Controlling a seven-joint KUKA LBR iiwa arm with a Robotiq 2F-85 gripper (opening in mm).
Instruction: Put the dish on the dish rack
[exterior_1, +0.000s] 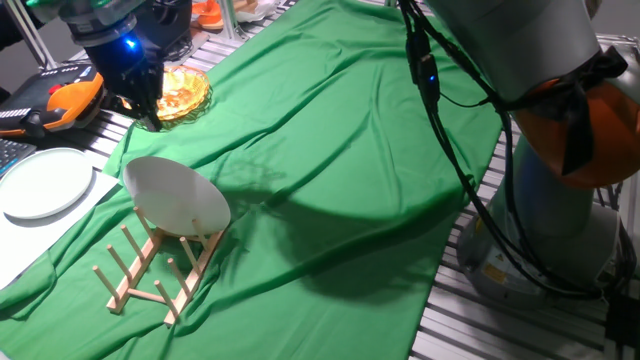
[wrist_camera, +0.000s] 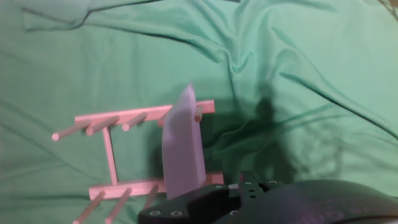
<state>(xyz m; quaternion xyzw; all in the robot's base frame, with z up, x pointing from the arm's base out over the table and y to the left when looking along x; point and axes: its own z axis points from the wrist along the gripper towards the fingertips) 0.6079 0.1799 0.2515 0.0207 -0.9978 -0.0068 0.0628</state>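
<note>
The dish (exterior_1: 177, 195), a plain white round plate, stands tilted on its edge between the pegs at the far end of the light-wood dish rack (exterior_1: 150, 272). In the hand view the dish (wrist_camera: 183, 146) shows edge-on across the dish rack (wrist_camera: 112, 152). My gripper (exterior_1: 146, 112) hangs above and behind the dish, well apart from it, dark fingers pointing down, open with nothing between them. Only the gripper's black underside (wrist_camera: 249, 200) shows at the bottom of the hand view.
A paler flat plate (exterior_1: 45, 183) lies on white paper at the left. An orange-yellow glass dish (exterior_1: 182, 92) sits behind the gripper, beside an orange-black tool (exterior_1: 62, 102). The green cloth (exterior_1: 340, 170) covers the table; the arm's base (exterior_1: 560, 210) and cables stand right.
</note>
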